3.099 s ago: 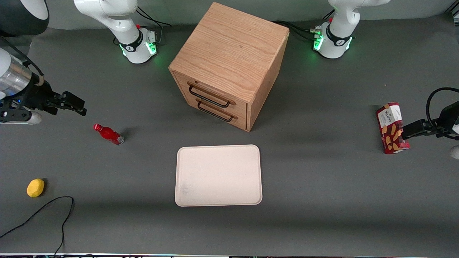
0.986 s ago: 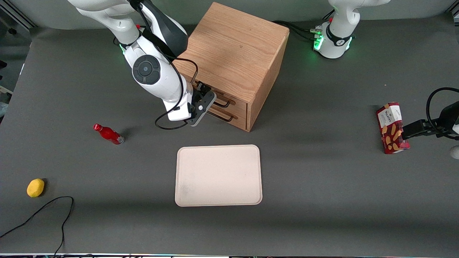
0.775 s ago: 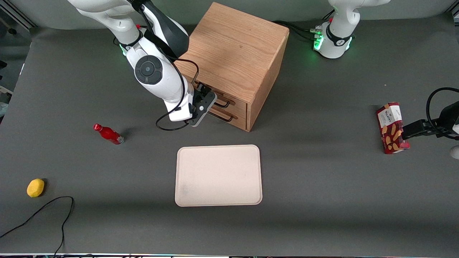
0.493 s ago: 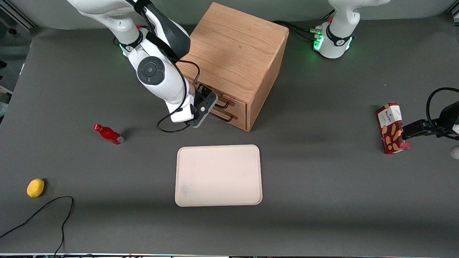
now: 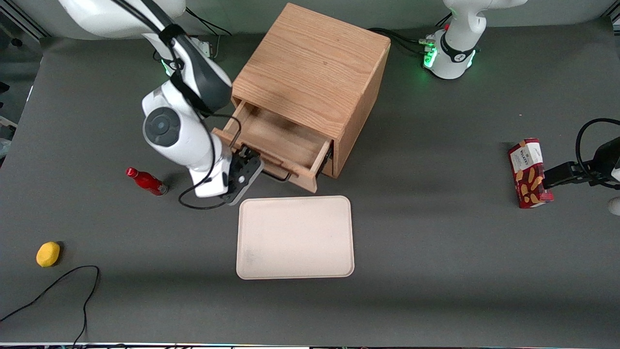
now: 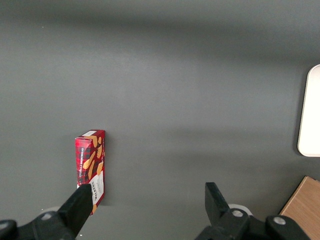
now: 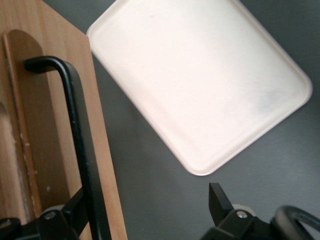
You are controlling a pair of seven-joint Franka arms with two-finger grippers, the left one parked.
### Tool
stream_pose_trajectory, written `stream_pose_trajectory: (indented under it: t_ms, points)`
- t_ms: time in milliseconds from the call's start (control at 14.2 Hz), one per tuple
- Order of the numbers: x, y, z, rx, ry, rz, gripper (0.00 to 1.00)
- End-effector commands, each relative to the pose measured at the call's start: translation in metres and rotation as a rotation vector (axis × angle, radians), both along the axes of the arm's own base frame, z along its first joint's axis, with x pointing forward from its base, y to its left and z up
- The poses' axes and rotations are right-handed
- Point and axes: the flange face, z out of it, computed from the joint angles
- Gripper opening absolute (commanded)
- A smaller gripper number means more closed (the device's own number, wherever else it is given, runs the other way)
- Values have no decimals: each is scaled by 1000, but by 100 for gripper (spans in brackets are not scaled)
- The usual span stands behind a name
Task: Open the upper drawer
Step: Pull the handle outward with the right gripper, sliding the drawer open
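At upper drawer [image 5: 278,140] front: gripper [image 5: 248,162] spread around handle [image 7: 82,150]; plain interior only in front view.

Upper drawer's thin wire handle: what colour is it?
Black; the handle shows best in the right wrist view, at the gripper.

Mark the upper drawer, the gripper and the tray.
upper drawer [image 5: 278,138], front view, on its bare wood floor.
gripper [image 5: 253,158], front view, at its fingertips by the drawer's handle.
tray [image 5: 295,237], front view, on its bare middle.

Grey table [image 5: 436,271] carries cabinet [image 5: 315,63], tray [image 5: 295,237] (cream), bottle [image 5: 145,181], lemon [image 5: 48,254].
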Motion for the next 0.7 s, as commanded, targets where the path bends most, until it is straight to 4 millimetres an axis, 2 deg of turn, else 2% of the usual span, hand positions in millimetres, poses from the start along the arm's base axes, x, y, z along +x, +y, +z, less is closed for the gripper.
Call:
stream_pose_trajectory:
  t_ms: [0,282,493,634]
  points:
    - [36,-18,1,23,-27,-22,100]
    - [74,-52,6,31,-64,-98,100]
    - [89,-74,4,57,-58,-159,100]
    - [91,-78,5,55,-60,-169,100]
